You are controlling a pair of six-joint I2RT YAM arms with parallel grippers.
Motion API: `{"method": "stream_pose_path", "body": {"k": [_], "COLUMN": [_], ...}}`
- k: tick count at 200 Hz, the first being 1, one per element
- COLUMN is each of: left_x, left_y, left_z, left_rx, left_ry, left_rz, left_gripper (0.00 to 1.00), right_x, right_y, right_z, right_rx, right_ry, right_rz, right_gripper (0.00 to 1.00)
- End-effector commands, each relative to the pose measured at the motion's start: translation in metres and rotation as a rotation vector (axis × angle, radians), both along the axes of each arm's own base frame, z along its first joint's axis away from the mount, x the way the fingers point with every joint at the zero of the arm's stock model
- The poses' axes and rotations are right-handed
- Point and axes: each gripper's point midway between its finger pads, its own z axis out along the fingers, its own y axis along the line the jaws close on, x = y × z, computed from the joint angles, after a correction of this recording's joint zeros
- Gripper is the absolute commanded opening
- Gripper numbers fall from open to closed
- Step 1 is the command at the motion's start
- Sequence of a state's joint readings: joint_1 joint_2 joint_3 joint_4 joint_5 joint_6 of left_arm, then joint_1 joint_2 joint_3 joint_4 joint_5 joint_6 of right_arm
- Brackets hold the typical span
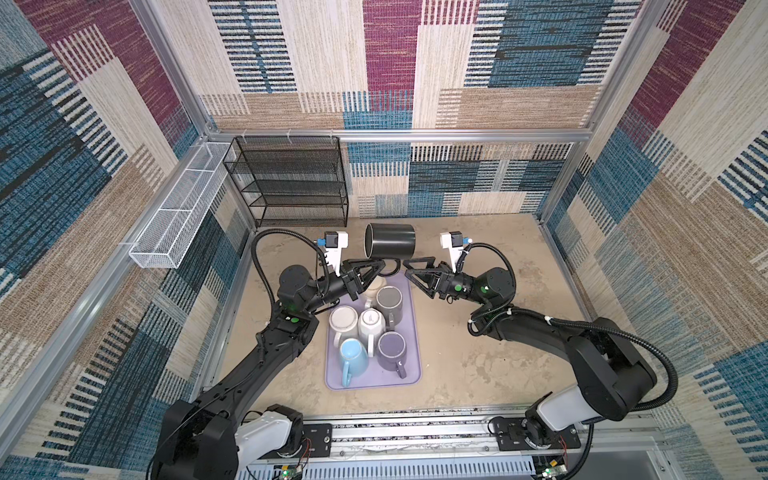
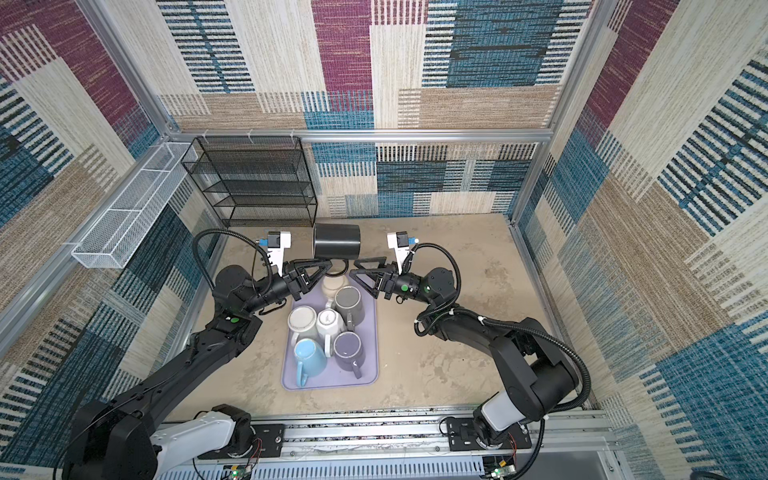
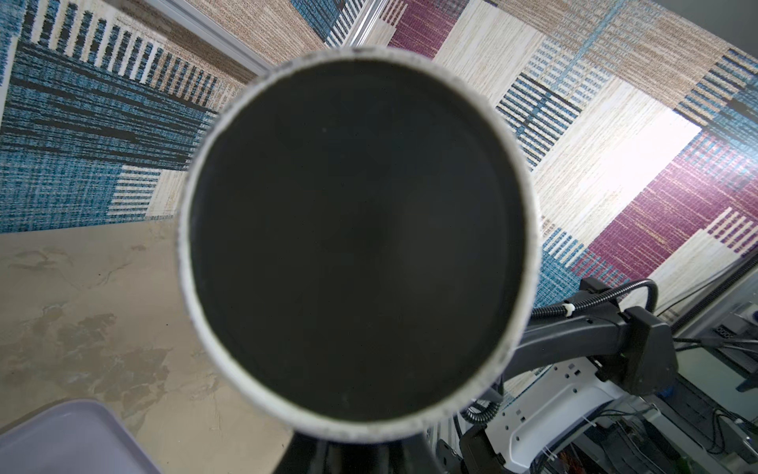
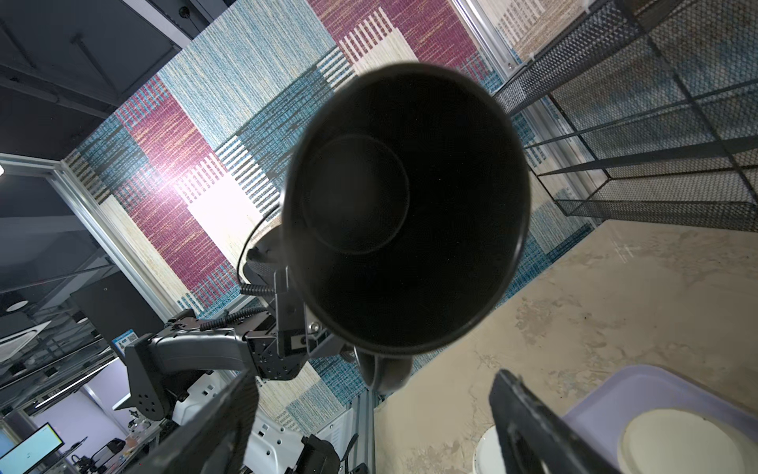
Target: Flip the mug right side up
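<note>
A black mug [image 1: 390, 241] [image 2: 336, 241] hangs on its side in the air over the far end of the lavender tray [image 1: 411, 374]. My left gripper [image 1: 379, 266] [image 2: 330, 265] is shut on the mug's handle [image 4: 383, 369]. In the left wrist view the white-ringed base of the mug [image 3: 357, 242] fills the frame and hides the jaws. In the right wrist view the open mouth of the mug [image 4: 406, 213] faces the camera. My right gripper [image 1: 408, 269] [image 4: 373, 427] stands open just right of the handle, with nothing between its fingers [image 4: 529, 422].
The tray holds several mugs: blue [image 1: 353, 353], purple [image 1: 392, 347], white [image 1: 372, 324], grey [image 1: 388, 301]. A black mesh rack [image 1: 291, 178] stands at the back left. A white mesh basket [image 1: 183, 208] hangs on the left wall.
</note>
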State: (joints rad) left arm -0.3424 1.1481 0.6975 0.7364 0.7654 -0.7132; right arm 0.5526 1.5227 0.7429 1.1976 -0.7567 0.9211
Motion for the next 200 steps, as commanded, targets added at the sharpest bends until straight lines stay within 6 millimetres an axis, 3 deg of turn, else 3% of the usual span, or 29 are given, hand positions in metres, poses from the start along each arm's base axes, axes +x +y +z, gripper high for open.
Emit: {"method": "stream_pose_path", "body": {"k": [1,34,66,124,172,200], "left_x": [-0.013,-0.016,-0.014,-0.015,-0.019,-0.022], "left_y": [0.003,0.0,-0.009,-0.013,-0.016,-0.017], "left_z": [0.033,0.031,0.024,0.013,0.008,0.007], "left_rx": [-0.096,-0.155,-0.168,-0.157,-0.141,-0.137], "left_ry": [-0.146,-0.166,-0.151,-0.158,-0.163,-0.173], "left_rz": [-0.023,-0.047,-0.103,-0.11,-0.132,-0.135], "left_gripper": [0.0,0.0,0.0,0.0,0.0,0.0], "right_x": [-0.005,-0.009,-0.01,-0.011,-0.011,-0.01], "right_y": [0.0,0.005,0.01,0.008,0.007,0.006], "right_z": [0.008,0.009,0.012,0.019,0.027,0.031], "right_rx": [0.041,0.071,0.087,0.112,0.128,0.137], "right_ry": [-0.028,-0.025,-0.026,-0.025,-0.028,-0.021], "right_rz": [0.003,0.021,0.034,0.019,0.012,0.011], "right_gripper": [0.9,0.78,0.76,0.6,0.55,0.43]}}
